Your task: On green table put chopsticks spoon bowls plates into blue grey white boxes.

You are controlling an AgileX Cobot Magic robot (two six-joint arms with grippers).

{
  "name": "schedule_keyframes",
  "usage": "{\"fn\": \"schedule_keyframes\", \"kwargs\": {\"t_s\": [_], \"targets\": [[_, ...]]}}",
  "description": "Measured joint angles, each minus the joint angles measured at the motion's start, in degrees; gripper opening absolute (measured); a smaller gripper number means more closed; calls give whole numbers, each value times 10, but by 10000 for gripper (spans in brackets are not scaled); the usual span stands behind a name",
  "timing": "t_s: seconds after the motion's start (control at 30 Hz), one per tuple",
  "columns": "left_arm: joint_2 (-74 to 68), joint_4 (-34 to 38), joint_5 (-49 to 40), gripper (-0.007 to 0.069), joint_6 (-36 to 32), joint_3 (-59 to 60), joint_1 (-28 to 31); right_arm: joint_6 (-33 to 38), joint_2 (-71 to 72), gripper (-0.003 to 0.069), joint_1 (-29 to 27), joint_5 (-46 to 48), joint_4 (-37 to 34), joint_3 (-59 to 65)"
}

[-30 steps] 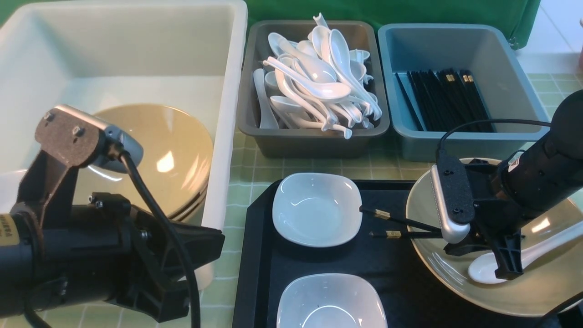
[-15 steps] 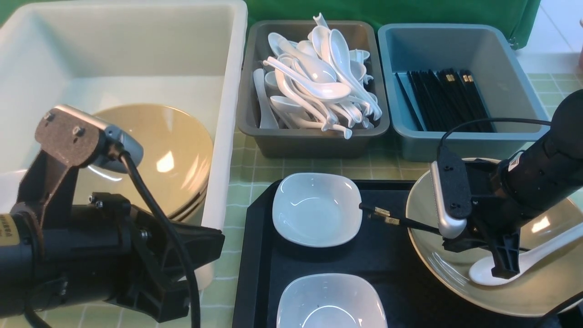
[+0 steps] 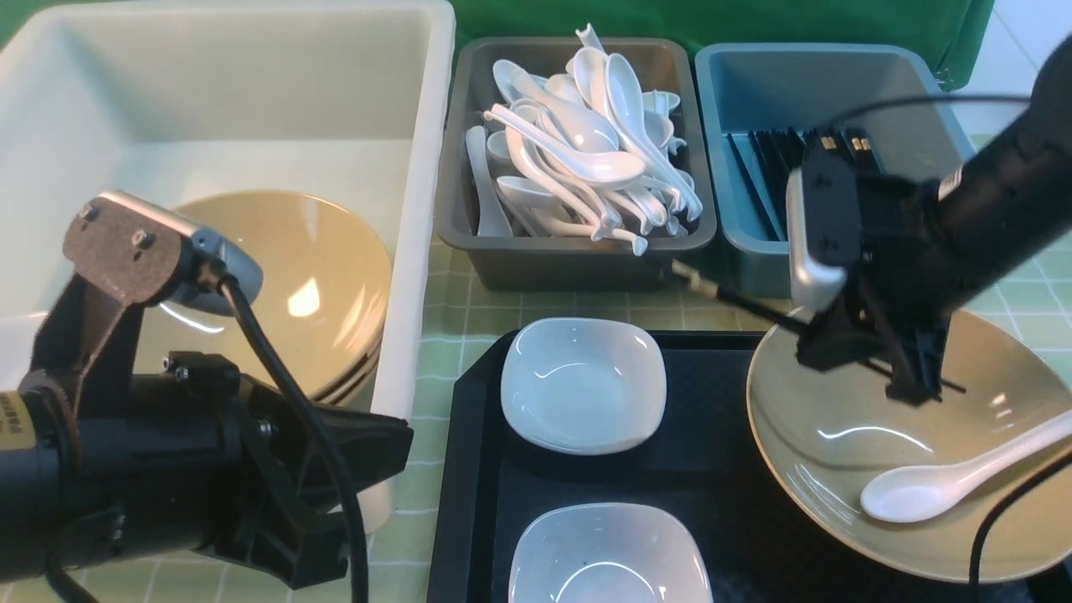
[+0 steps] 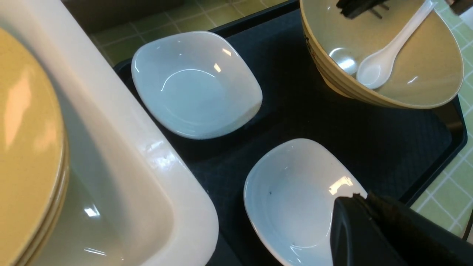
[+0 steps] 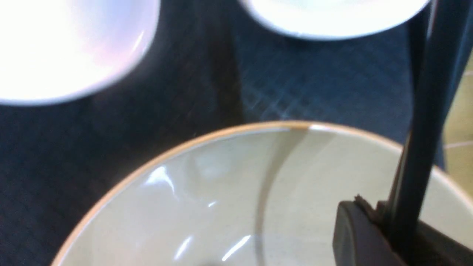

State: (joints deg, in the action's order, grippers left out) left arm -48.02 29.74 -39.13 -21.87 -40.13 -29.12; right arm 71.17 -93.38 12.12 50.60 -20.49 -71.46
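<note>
Above the tan bowl [image 3: 825, 456] at right: right arm slanting down from the upper right, right tool [image 3: 913, 381] clamped on the chopsticks [image 3: 737, 299], held clear of the rim, banded ends pointing left toward the grey box [image 3: 569, 268]. Spoon [image 3: 921, 490] lying inside the bowl. Near left, beside the white box [image 3: 419, 251]: left arm low, left tool [image 4: 360, 203] closed, near 2 white plates [image 4: 196, 85] on the black tray [image 3: 720, 502].

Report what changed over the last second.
The right gripper shut on the pair of thin black chopsticks and lifted them off the wide tan bowl and the black textured tray, up and back toward the blue-grey plastic box. The glossy white soup spoon stayed in the bowl. The two small white square dishes and the shut left gripper did not move.
</note>
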Motion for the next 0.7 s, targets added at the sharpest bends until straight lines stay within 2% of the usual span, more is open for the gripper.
{"fn": "schedule_keyframes", "kwargs": {"t_s": [0.13,0.23,0.37,0.4,0.43,0.5,0.57,0.6,0.7], "targets": [[0,3,9,-1,0,0,0,-78,-13,45,-12,21,-4,-58],[0,3,12,-1,-7,0,0,-134,-43,45,-36,24,-38,-110],[0,9,14,-1,-26,0,0,-179,-106,45,-89,24,-146,-196],[0,9,14,-1,-26,0,0,-182,-114,45,-92,24,-152,-205],[0,17,14,-1,-27,0,0,-193,-145,45,-114,19,-203,-239],[0,27,15,-1,-28,0,0,-202,-185,45,-137,6,-260,-280],[0,31,15,-1,-28,0,0,-203,-208,45,-146,-3,-293,-301],[0,35,15,-1,-28,0,0,-204,-237,45,-158,-26,-333,-323],[0,37,17,-1,-28,0,0,-205,-282,45,-168,-84,-387,-339]]}}
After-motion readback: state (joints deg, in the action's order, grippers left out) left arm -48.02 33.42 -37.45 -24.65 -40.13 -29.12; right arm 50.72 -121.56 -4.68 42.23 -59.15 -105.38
